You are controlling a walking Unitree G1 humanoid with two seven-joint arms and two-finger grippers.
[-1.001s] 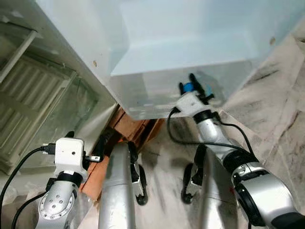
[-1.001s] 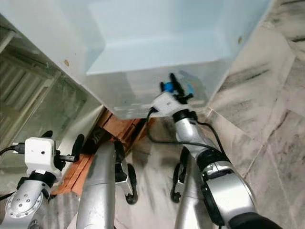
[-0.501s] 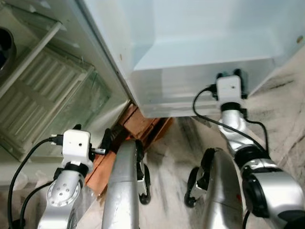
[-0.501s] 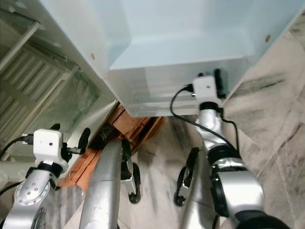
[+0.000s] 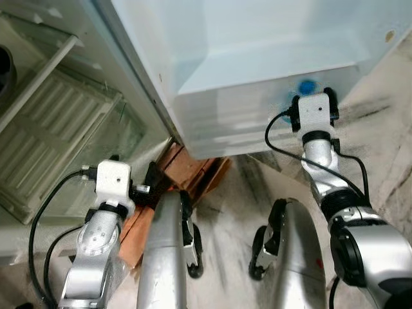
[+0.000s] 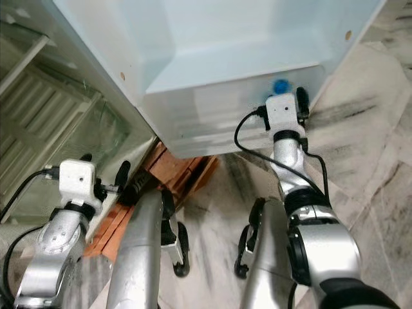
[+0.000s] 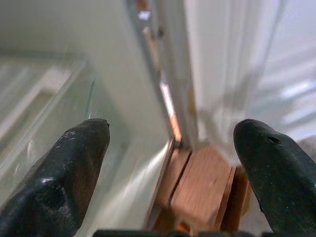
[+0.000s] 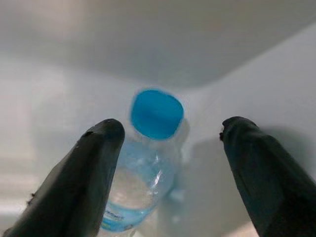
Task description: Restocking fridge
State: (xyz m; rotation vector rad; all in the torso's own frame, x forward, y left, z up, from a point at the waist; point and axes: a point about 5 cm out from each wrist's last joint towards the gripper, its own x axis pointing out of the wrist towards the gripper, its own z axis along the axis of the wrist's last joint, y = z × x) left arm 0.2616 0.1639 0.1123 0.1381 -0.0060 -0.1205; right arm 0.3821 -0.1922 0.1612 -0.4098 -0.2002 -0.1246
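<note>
A clear water bottle with a blue cap [image 8: 157,114] stands in a white corner of the fridge door's bottom shelf [image 5: 257,109]. My right gripper [image 8: 169,126] is open, one black finger on each side of the bottle, neither pressing it. In the left eye view the blue cap [image 5: 307,85] shows blurred against the door's white inner wall, just above my right wrist camera [image 5: 313,111]. My left gripper [image 7: 173,127] is open and holds nothing. It hangs low by the wooden blocks [image 7: 197,185] under the fridge.
The fridge's inside [image 5: 58,122], with ribbed glass shelves, is on the left; the door stands open ahead and to the right. Wooden blocks [image 5: 187,170] prop the fridge base. Marble floor [image 5: 244,193] runs between my two silver legs [image 5: 161,257] and off to the right.
A second ago the right gripper held the blue-capped bottle before the door's inner wall. The bottle now stands in the door's bottom shelf with the fingers parted. My head view has shifted and the left arm has moved slightly.
</note>
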